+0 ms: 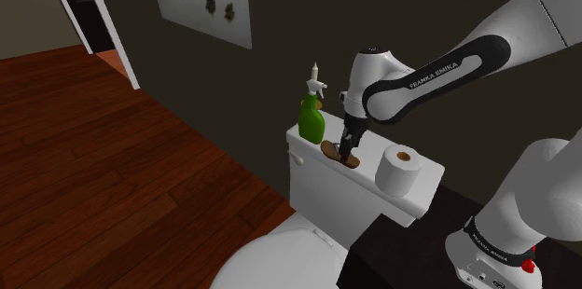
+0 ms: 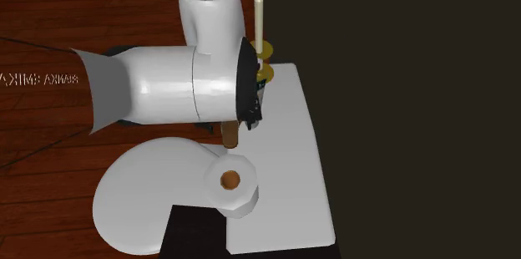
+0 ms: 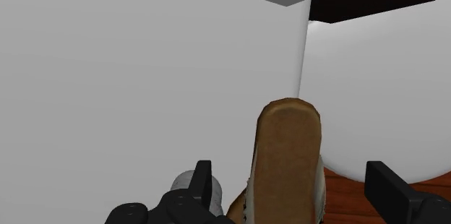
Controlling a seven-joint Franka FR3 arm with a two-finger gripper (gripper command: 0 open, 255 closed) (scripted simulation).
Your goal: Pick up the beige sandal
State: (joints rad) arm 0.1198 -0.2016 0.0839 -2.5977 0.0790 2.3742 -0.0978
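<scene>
The sandal (image 1: 332,152) is a brown-tan shoe lying on the white toilet tank lid (image 1: 366,187), between a green spray bottle and a toilet paper roll. My black gripper (image 1: 350,150) points straight down onto it. In the wrist view the sandal (image 3: 289,157) lies lengthwise between the two fingers, and the gripper (image 3: 293,181) is open with a gap on each side of the shoe. In the second exterior view the arm covers the hand, and only the sandal's end (image 2: 230,136) pokes out over the lid's edge (image 2: 284,174).
A green spray bottle (image 1: 311,121) and a candle (image 1: 315,75) in a gold holder stand close on the shoulder view's left of the sandal. A toilet paper roll (image 1: 403,171) stands on its other side. The toilet seat (image 1: 280,257) is below, and a dark wall is behind the tank.
</scene>
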